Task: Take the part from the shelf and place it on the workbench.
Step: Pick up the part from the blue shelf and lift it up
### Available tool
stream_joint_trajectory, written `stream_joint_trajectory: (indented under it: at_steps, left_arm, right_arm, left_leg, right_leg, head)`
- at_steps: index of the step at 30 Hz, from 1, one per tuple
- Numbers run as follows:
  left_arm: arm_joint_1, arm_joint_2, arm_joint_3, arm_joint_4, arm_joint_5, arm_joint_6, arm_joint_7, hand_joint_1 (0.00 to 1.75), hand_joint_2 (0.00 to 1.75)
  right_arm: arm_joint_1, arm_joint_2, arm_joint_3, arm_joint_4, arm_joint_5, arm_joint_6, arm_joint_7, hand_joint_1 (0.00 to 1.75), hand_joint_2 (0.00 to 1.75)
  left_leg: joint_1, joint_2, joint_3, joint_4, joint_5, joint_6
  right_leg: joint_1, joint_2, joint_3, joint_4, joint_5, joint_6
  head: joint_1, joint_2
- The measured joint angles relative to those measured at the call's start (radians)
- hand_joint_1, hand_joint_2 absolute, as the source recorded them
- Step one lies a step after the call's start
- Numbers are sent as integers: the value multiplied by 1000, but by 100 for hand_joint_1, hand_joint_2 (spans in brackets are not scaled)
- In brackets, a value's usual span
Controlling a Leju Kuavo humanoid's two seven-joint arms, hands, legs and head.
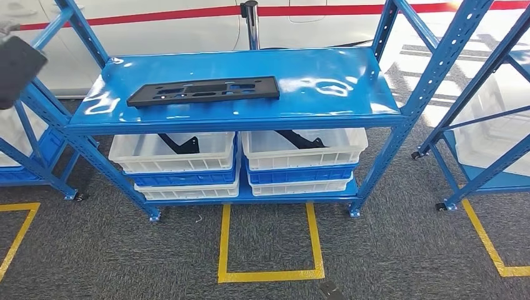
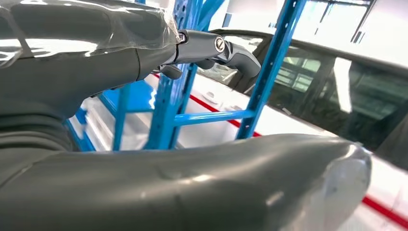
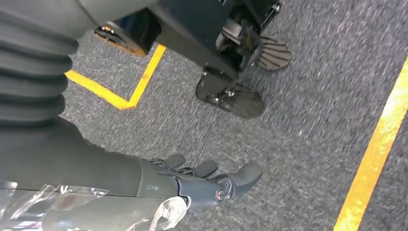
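The part (image 1: 203, 91) is a long flat black plate with cut-outs, lying on the left half of the blue shelf's top board (image 1: 337, 81). My left hand (image 1: 17, 70) is raised at the far left, level with the shelf's upper corner and well left of the part. In the left wrist view that hand (image 2: 211, 48) holds nothing, its fingers stretched toward blue rack posts. My right hand (image 3: 207, 180) hangs over the grey carpet with its fingers apart and nothing in them.
Under the top board, white bins (image 1: 172, 153) (image 1: 304, 149) sit on blue crates with dark parts inside. More blue racks stand at the left and right (image 1: 481, 94). A white vehicle with a red stripe (image 1: 187, 19) is behind. Yellow tape marks a square (image 1: 270, 274) on the carpet.
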Motion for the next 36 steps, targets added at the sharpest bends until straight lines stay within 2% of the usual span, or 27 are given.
stream_joint_trajectory:
  at_steps: [6, 13, 22, 26, 28, 29, 30, 32, 33, 34, 35, 36]
  left_arm:
    - [11, 45, -109, -8, -91, -86, 9, 0, 0]
    - [43, 70, -174, -8, -188, -125, -23, 0, 0]
    - [87, 75, -208, -7, -221, -83, -114, 0, 0]
    - [96, 72, -211, -6, -188, -53, -147, 0, 0]
    - [100, 72, -209, -6, -173, -37, -161, 0, 0]
    - [103, 71, -208, -6, -168, -31, -168, 0, 0]
    - [107, 70, -208, -6, -164, -27, -174, 0, 0]
    - [118, 67, -208, -6, -160, -23, -179, 0, 0]
    - [124, 65, -208, -6, -158, -23, -180, 0, 0]
    - [128, 64, -208, -6, -156, -21, -181, 0, 0]
    - [132, 63, -208, -6, -154, -19, -183, 0, 0]
    - [134, 61, -208, -6, -151, -16, -187, 0, 0]
  right_arm:
    - [-12, 8, 1, 0, -64, 103, -68, 0, 175]
    - [-35, 22, 0, 0, -103, 145, -224, 0, 175]
    - [-64, 40, -1, 0, -102, 182, -238, 0, 175]
    - [-70, 50, -1, 0, -84, 124, -218, 0, 0]
    - [-74, 53, -1, 0, -73, 95, -213, 0, 0]
    - [-75, 53, -1, 0, -68, 83, -212, 0, 0]
    - [-75, 53, -1, 0, -63, 73, -212, 0, 0]
    - [-75, 54, -1, 0, -58, 62, -211, 0, 0]
    - [-75, 54, -1, 0, -56, 60, -211, 0, 0]
    - [-74, 54, -1, 0, -55, 58, -206, 0, 0]
    - [-74, 54, -1, 0, -54, 57, -195, 0, 0]
    - [-74, 54, -1, 0, -54, 55, -178, 0, 0]
  left_leg:
    - [0, 0, -1, 0, 0, 0]
    - [0, 0, -2, 0, 0, 0]
    - [-1, 0, -5, 8, -2, 2]
    - [-2, 0, -11, 10, -2, 7]
    - [6, 1, -6, -6, 7, 13]
    - [11, 1, -2, -14, 11, 16]
    - [16, 2, 1, -20, 14, 18]
    - [18, 2, 2, -21, 14, 19]
    - [20, 2, 2, -21, 13, 17]
    - [24, 1, 3, -20, 11, 15]
    - [29, -1, 6, -18, 8, 10]
    - [34, -3, 10, -15, 2, 2]
  right_leg:
    - [0, 0, -1, 0, 0, 0]
    - [0, 0, -1, 0, 0, 0]
    - [-3, 0, -2, -1, 2, 3]
    - [-3, -1, -5, -3, 6, 9]
    - [-2, 1, -11, 8, -2, 15]
    - [-1, 3, -26, 38, -18, 18]
    - [-1, 6, -53, 91, -43, 22]
    - [-6, 8, -134, 236, -95, 30]
    - [-10, 8, -168, 286, -102, 34]
    - [-14, 8, -185, 298, -89, 39]
    - [-19, 8, -180, 265, -55, 44]
    - [-24, 8, -156, 197, -7, 50]
  head:
    - [0, 0]
    - [0, 0]
    - [0, 0]
    - [0, 0]
    - [0, 0]
    - [0, 0]
    - [1, 0]
    - [2, 0]
    - [2, 0]
    - [2, 0]
    - [2, 0]
    - [2, 0]
